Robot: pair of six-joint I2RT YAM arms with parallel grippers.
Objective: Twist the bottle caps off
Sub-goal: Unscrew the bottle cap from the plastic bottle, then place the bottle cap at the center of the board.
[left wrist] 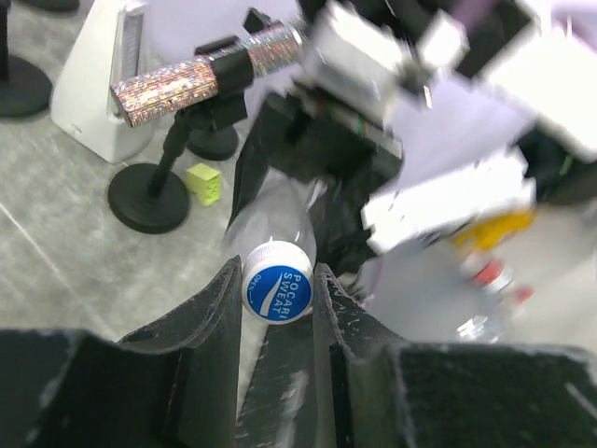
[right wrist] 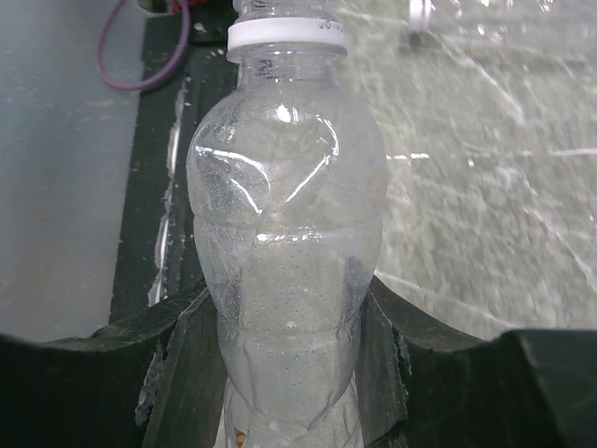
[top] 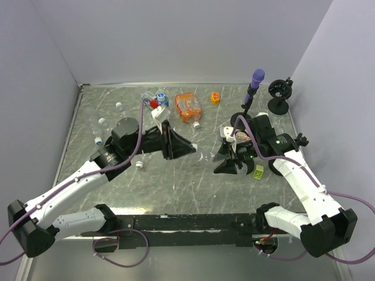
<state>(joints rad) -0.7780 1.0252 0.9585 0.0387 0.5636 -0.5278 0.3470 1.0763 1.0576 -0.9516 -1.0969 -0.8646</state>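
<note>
Seen from above, the grey marbled table (top: 176,193) fills the frame; the left arm (top: 76,178) comes up from seven o'clock and the right arm (top: 304,181) from five o'clock, and the two meet near the table's centre. Between them the clear bottle (right wrist: 287,187) is held off the surface, lying roughly level, neck toward nine o'clock and base toward three o'clock. The right gripper (right wrist: 284,322) is clamped on the bottle's lower body, one finger pressed to each side; a white collar ring (right wrist: 287,35) sits on the neck. The left gripper (top: 192,147) is closed on the blue cap (left wrist: 277,285), its two black fingers (left wrist: 219,308) touching the rim on either side; the cap is off the bottle's mouth and faces the left wrist camera.

At twelve o'clock on the table lies an orange container (top: 187,107); a purple-topped stand (top: 255,85) stands near one o'clock, with a black stand (top: 280,96) just beside it toward two o'clock. Spare clear bottles (top: 102,124) lie between nine and ten o'clock. One white cap (top: 139,165), on a clear bottle, rests at eight o'clock near the left arm; another white cap (top: 196,124) lies just below the orange container. A small yellow-green cube (top: 259,171) sits at four o'clock, beside the right arm.
</note>
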